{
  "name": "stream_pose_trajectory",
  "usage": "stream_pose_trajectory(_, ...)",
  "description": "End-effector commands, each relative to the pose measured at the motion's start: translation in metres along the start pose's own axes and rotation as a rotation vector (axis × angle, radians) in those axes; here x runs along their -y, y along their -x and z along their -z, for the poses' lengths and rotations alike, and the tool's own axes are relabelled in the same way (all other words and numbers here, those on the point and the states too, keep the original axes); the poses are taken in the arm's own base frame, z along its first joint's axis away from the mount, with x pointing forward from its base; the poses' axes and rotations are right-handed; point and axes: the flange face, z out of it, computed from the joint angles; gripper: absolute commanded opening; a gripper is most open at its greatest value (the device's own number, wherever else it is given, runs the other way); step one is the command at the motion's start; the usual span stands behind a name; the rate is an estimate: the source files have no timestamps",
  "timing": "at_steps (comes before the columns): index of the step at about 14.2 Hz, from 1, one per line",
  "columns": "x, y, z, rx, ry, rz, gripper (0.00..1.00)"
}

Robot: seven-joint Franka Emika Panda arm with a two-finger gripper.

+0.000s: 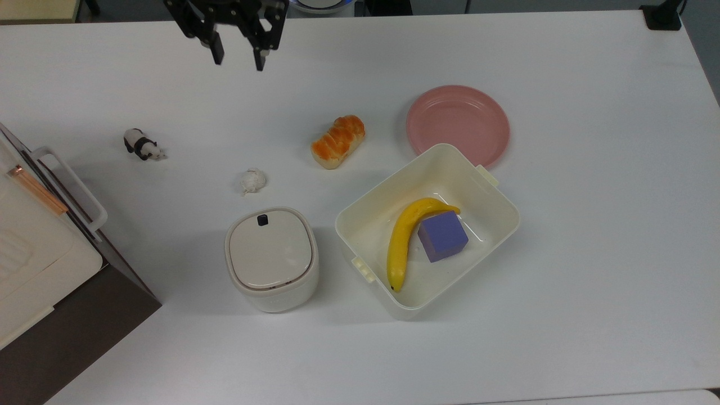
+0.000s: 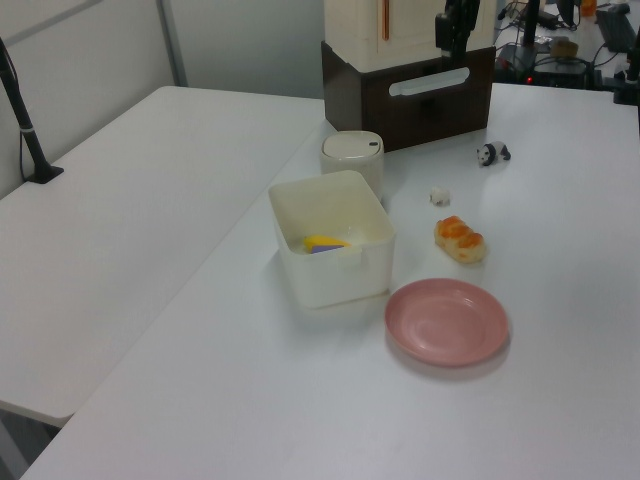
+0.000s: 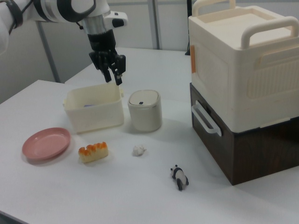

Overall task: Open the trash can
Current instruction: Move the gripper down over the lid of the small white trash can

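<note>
On the white table point(image 1: 590, 253) nothing carries writing or a brand mark that can be read; the one marking on the bin point(image 1: 272, 259) is its small dark button point(image 1: 262, 220), set at the lid edge that faces the top view's top. The bin stands with its flat beige lid shut, near the middle of the table, just beside the open tub point(image 1: 509, 216), which lies to the top view's right of it with a narrow gap between them.

In the tub a banana point(image 1: 402, 239) curves against a purple cube point(image 1: 442, 236), the two touching. A pink plate point(image 1: 458, 125) sits just behind the tub's far corner, its near edge cut off by the tub wall. A bread loaf point(image 1: 338, 141) lies near the plate, a small white crumpled lump point(image 1: 252, 180) lies between the loaf and the bin, and a toy panda point(image 1: 143, 144) stands well apart toward the top view's left. A large cream case point(image 3: 243, 65) with handles sits on a dark brown box point(image 3: 243, 144) at the table's edge, near the bin.

The pincer point(image 1: 237, 58) hangs above the table at the top view's top edge, well apart from the bin, its two fingers spread with a clear gap and nothing between them. In the left view the pincer point(image 2: 453, 35) overlaps the case and its fingers are hard to make out.
</note>
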Motion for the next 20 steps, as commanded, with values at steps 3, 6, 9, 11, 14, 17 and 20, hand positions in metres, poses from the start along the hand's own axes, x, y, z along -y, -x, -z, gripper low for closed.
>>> stream_pose_trajectory(3,0.032,-0.03,-0.044,-0.009,0.093,0.086,0.0)
stream_pose_trajectory(6,0.033,-0.049,-0.054,-0.061,0.105,0.068,0.0)
stream_pose_trajectory(9,0.031,-0.068,-0.069,-0.133,0.131,0.0,0.0)
stream_pose_trajectory(11,0.033,-0.085,-0.091,-0.167,0.177,-0.057,0.0)
stream_pose_trajectory(14,0.035,-0.099,-0.104,-0.195,0.225,-0.121,0.0)
stream_pose_trajectory(17,0.052,-0.103,-0.11,-0.243,0.243,-0.162,0.0)
stream_pose_trajectory(20,0.072,-0.104,-0.128,-0.243,0.29,-0.155,0.0)
